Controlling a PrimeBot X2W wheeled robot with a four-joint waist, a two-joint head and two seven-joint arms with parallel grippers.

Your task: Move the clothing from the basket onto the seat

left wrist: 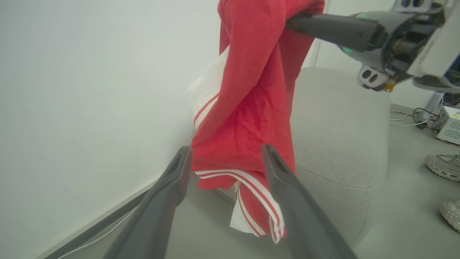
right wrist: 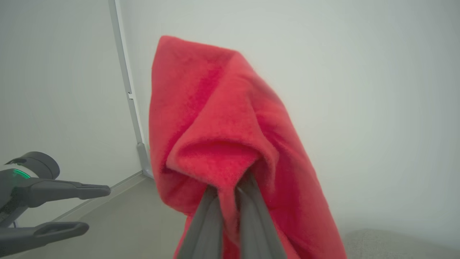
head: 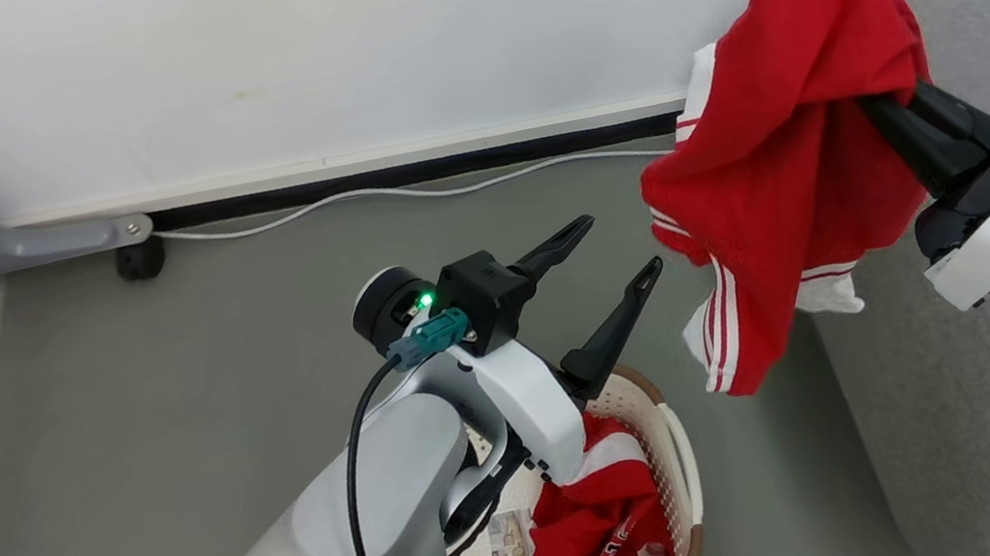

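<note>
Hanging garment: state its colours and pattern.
Garment: bright red, white panels, thin white stripes at the hem; best in left wrist view.

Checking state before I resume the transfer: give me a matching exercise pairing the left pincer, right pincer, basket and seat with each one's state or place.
1. left pincer
2. right pincer
3. basket
4. seat

A. on the floor, red clothing inside
B. shut on a hanging red garment
C. light grey, on the robot's right
D. open, holding nothing

Pairs: 1-D, 2-B, 3-A, 4-C
</note>
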